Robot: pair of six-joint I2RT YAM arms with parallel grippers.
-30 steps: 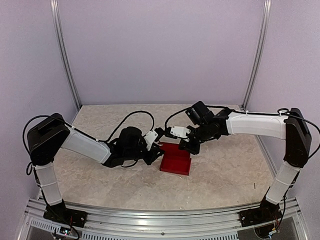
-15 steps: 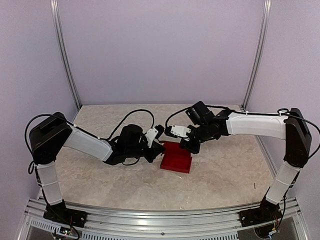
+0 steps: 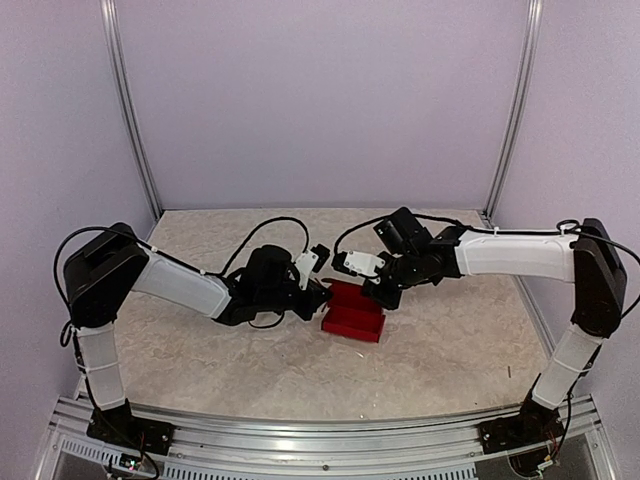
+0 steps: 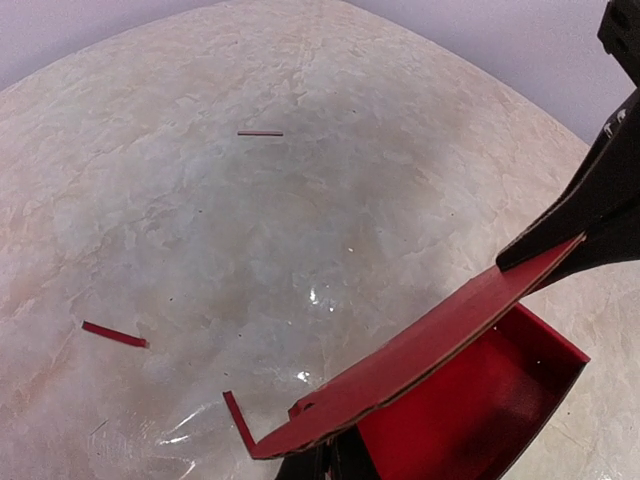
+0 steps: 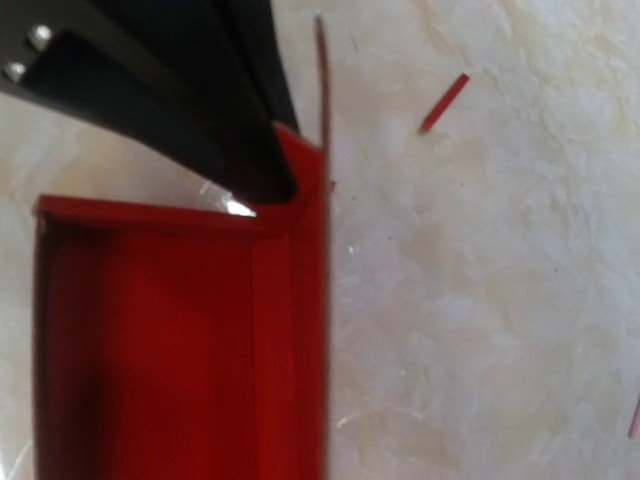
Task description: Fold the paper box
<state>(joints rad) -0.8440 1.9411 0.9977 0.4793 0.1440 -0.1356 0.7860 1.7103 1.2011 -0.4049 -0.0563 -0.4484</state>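
Box position: the paper box [image 3: 352,318] sat mid-table [image 3: 440,345], between the two grippers, open side up.
Axis: its raised flap [image 4: 420,350] ran left to right along the far side, tilted up off the table. We couldn't fix the tray's own long axis.
Left gripper [image 3: 318,292]: at the flap's left end. It was nearly shut.
Right gripper [image 3: 383,293]: black finger [image 4: 590,215] touched the flap's right end. It was nearly shut too.
Material: thin bright red card, creased walls, shallow rectangular tray.
Surface: pale mottled stone-look top. Two thin red scraps [image 4: 113,334] [image 4: 260,133] lay apart from the box.
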